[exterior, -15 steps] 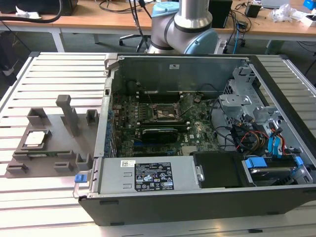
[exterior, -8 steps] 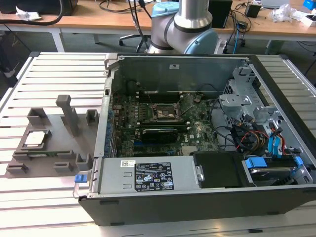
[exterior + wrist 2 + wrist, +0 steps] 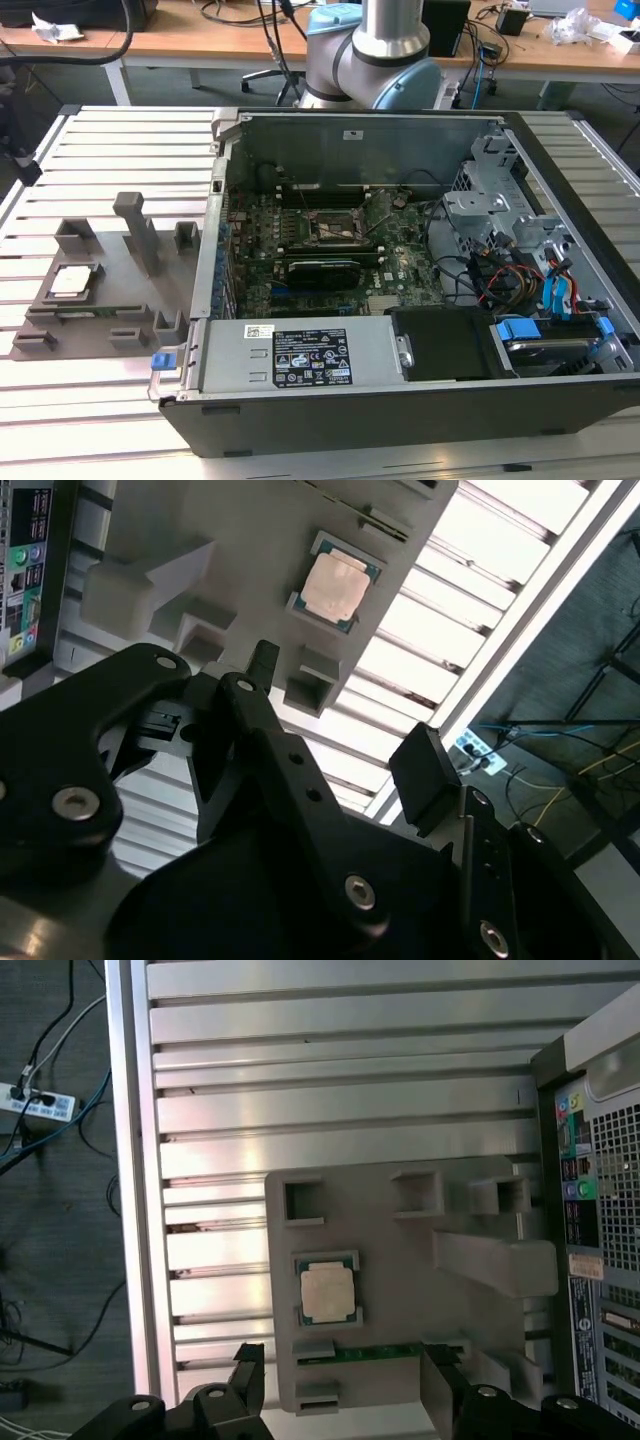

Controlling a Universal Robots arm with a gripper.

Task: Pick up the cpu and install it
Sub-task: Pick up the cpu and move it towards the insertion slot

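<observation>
The cpu [image 3: 73, 281] is a small square chip with a silvery top. It lies flat in a square recess of a grey fixture plate [image 3: 110, 300] on the exterior view's left, beside the open computer case. Both wrist views look down on the cpu [image 3: 327, 1293] [image 3: 335, 583]. My gripper [image 3: 345, 1378] [image 3: 345, 720] hangs above the plate, open, with nothing between its black fingers [image 3: 248, 1368]. The cpu lies apart from them, well below the fingertips. Inside the case, the motherboard's dark square socket frame [image 3: 335, 228] sits near the middle.
The fixture plate carries a tall grey post [image 3: 140, 232] and several small blocks. The case [image 3: 400, 400] holds a labelled power supply [image 3: 300, 355], a drive cage [image 3: 490, 215] and loose cables. The slatted metal table [image 3: 330, 1080] ends at an edge [image 3: 135, 1160] over a floor with cords.
</observation>
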